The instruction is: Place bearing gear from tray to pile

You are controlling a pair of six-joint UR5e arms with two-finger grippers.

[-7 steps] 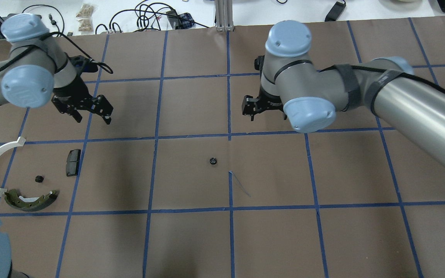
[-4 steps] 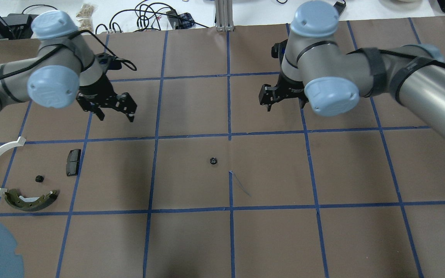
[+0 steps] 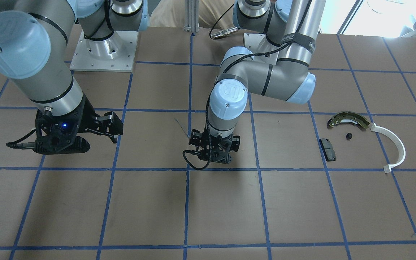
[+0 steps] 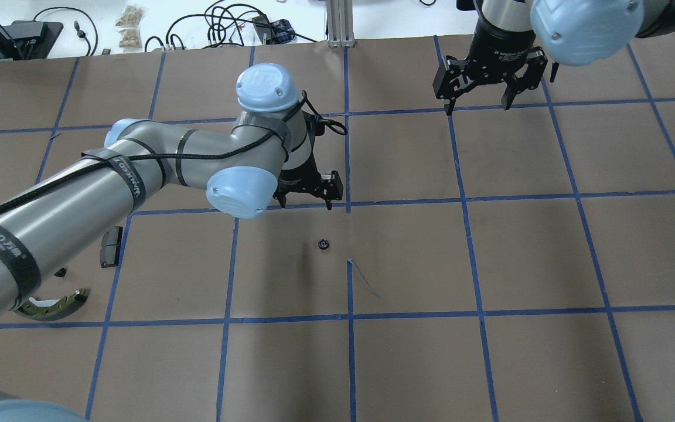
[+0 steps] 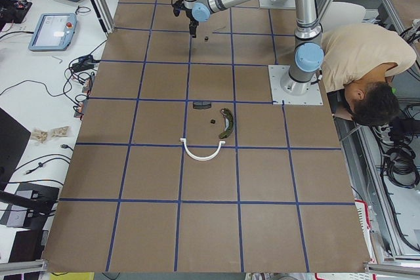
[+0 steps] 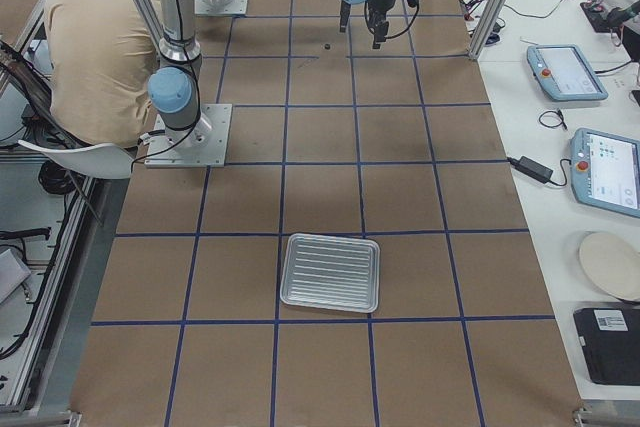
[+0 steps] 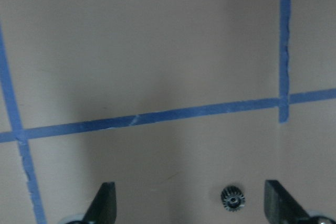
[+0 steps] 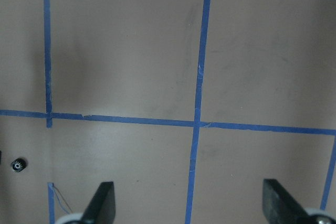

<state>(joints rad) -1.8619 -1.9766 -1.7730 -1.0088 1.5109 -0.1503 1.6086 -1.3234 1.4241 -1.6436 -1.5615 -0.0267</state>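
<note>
The gear (image 4: 323,244) lay on the brown surface (image 4: 490,351), near the left fingers (image 7: 103,203), which hung spread wide. The right fingers (image 8: 102,203), also spread, were well apart from it. The tray (image 6: 330,238) sat far from both.

The left gripper (image 4: 305,203) has moved from the left side of the table (image 4: 548,264) to the middle. It now hangs just on the far side of the little gear (image 4: 323,244). Its arm (image 4: 79,193) now stretches across. The right gripper (image 4: 478,109) has moved away, farther to the right and toward the far edge of the table.
</note>
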